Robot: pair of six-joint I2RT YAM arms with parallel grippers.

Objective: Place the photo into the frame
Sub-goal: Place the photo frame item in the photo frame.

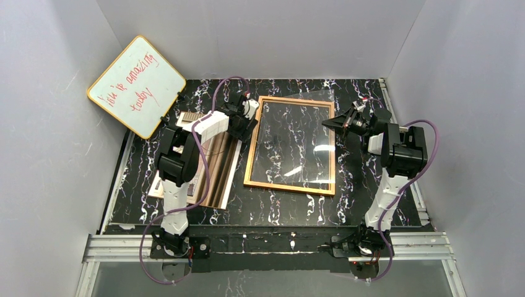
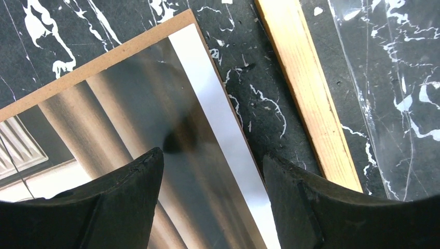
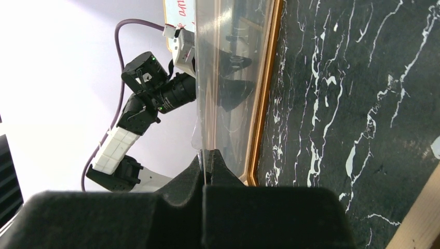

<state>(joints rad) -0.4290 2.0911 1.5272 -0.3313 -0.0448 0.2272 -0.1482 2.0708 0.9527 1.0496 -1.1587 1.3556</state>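
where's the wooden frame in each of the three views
Top external: the frame lies flat in the centre of the picture.
Left wrist: one wooden side of it runs diagonally down the upper right, right of the photo.
Right wrist: its orange edge runs down the middle.
Shared landmark: the clear pane, next to the wood in all three.

- Robot lab cell, not a home.
- Plain white walls [image 1: 56, 154] box in a black marbled table [image 1: 291, 210].
- Left arm [image 1: 179, 161] and right arm [image 1: 396, 154] bolted to an aluminium rail [image 1: 266, 244].
- Purple cables [image 1: 213, 105] loose.
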